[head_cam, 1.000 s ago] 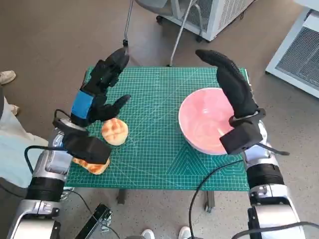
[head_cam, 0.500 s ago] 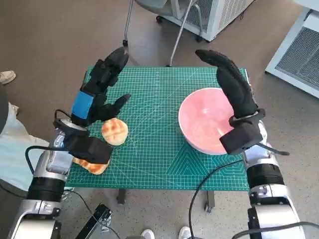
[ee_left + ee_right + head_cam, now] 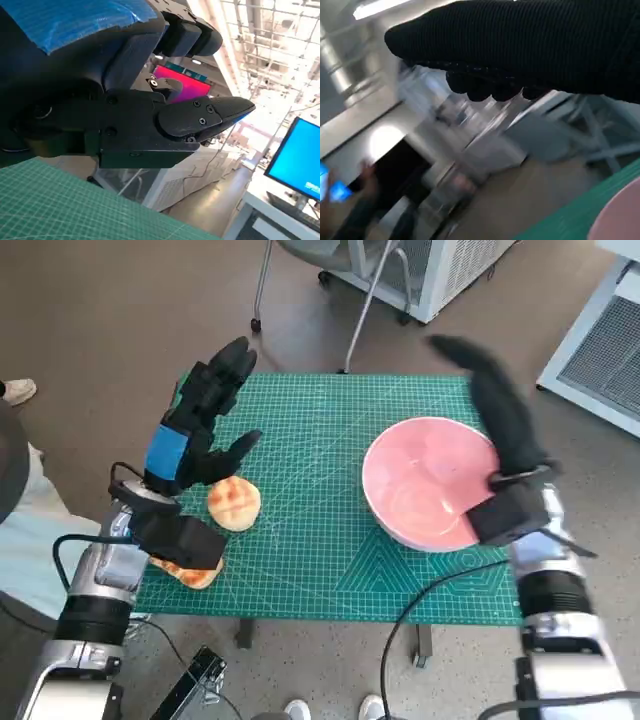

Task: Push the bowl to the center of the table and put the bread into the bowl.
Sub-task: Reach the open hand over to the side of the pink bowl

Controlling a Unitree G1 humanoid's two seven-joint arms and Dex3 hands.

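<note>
Head view showed, nearest the robot, a flat piece of bread (image 3: 186, 572) lying at the near left edge of the table (image 3: 300, 560), partly hidden under the left forearm. Just beyond it a round, scored bread roll (image 3: 234, 504) sat on the green cutting mat (image 3: 310, 440), close beside the thumb of the left hand (image 3: 200, 420). That hand was raised above the mat with its fingers spread and nothing in them. Across the table, on its right side, stood the pink bowl (image 3: 425, 480), well apart from both breads and off the table's centre. The right hand (image 3: 500, 405), in its knitted glove, was blurred high above the bowl's far right rim; it looked loose and empty, and it did not touch the rim.

The bowl appeared rigid and smooth and would probably slide readily on the mat, so a flat push low on its outer right wall seemed the safer contact than one at the rim, which could tip it. The roll looked soft and light, likely to dent under pressure; a gentle hold across its sides from above should suit it.

Farthest off, chair legs (image 3: 350, 310) and a white cabinet (image 3: 440, 270) stood on the floor beyond the table.
</note>
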